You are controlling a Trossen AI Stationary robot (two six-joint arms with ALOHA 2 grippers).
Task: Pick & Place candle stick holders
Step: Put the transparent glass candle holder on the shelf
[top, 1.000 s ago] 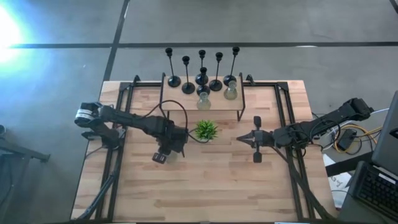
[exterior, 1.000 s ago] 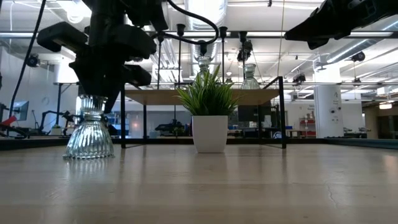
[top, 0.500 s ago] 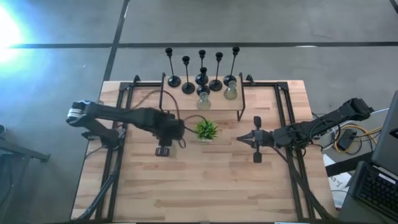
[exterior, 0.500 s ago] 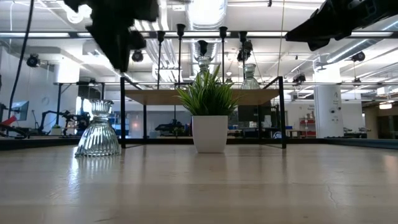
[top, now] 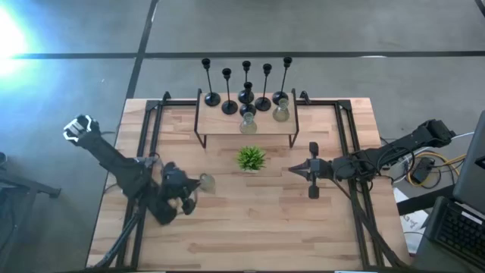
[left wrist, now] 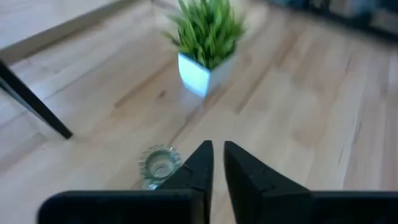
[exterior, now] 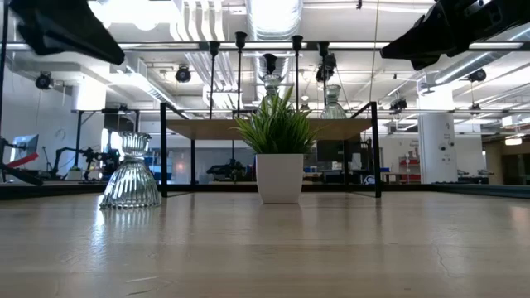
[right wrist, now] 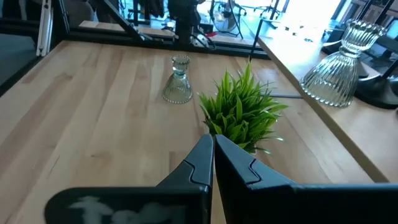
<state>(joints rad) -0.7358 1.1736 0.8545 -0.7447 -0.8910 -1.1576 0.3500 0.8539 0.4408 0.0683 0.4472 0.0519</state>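
Glass candle holder (top: 206, 182) free on open tabletop (top: 258, 220), nearly closed left gripper (top: 186, 199) just beside, empty.

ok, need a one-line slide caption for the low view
Glass candle holder stands upright on the table beside the potted plant; more holders on the raised shelf behind, both arms overhead.

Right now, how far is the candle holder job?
Done: one squat ribbed glass candle holder stands free on the wooden table. In hand: nothing; left gripper and right gripper are empty. Left: two glass holders and six black sticks on the shelf.
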